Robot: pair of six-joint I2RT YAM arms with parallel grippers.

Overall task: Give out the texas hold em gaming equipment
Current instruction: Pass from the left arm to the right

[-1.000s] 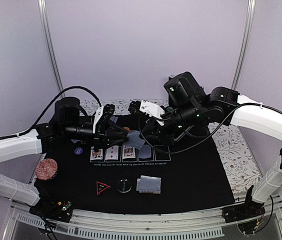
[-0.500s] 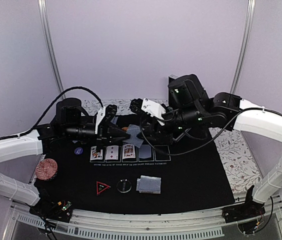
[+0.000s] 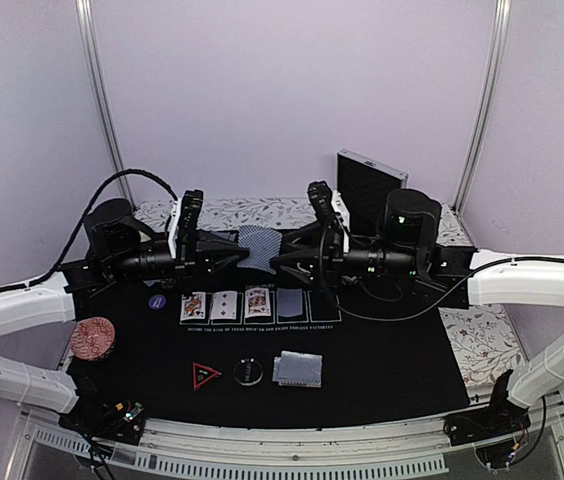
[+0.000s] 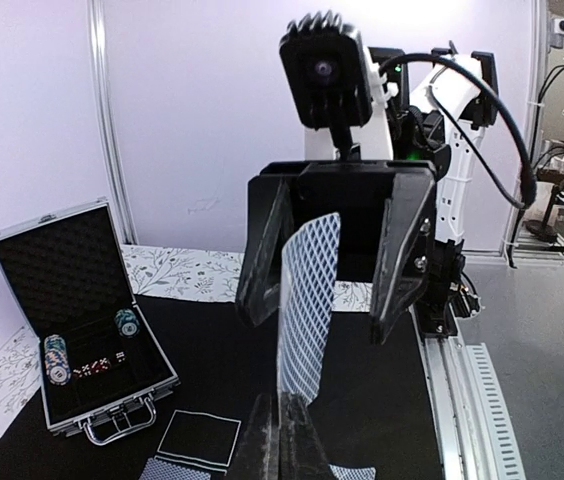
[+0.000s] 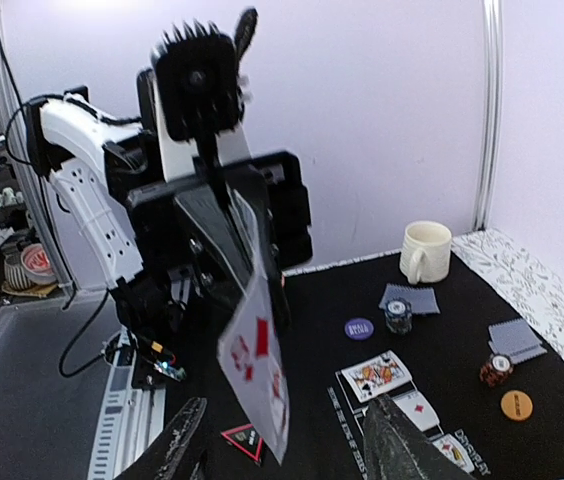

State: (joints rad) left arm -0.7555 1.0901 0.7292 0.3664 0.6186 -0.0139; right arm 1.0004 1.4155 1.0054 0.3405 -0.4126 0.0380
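Field notes, overhead camera, near to far.

- Nearest me on the black cloth mat [image 3: 392, 350] three things are lying in a line. They are a red-edged black triangle marker [image 3: 205, 375], a black-and-white round disc [image 3: 248, 372] just beside it, and a small face-down pile of grey-blue-backed playing cards [image 3: 297, 369].
- A reddish-brown round disc [image 3: 93, 337] is sitting at the mat's left edge.
- Further back I am seeing a row of three face-up cards [image 3: 224, 304]. A face-down card [image 3: 290, 304] is closing its right end, and a purple round disc [image 3: 158, 300] is lying left of the row.
- Above that row the two arms are meeting nose to nose.
  - The left gripper [image 3: 234, 258] is pinching a single blue-backed card [image 4: 307, 300] by its lower end, fingers together, and holding it on edge clear of the mat.
  - The right gripper [image 3: 280, 262] is facing it with fingers spread wide, one on either side of the card and not closed on it.
  - The right wrist camera is showing me red pips on the card's face.
- Farthest back, a silver aluminium case with black lining [image 3: 370, 185] is standing open. Small striped poker chips [image 4: 57, 358] are sitting inside it.
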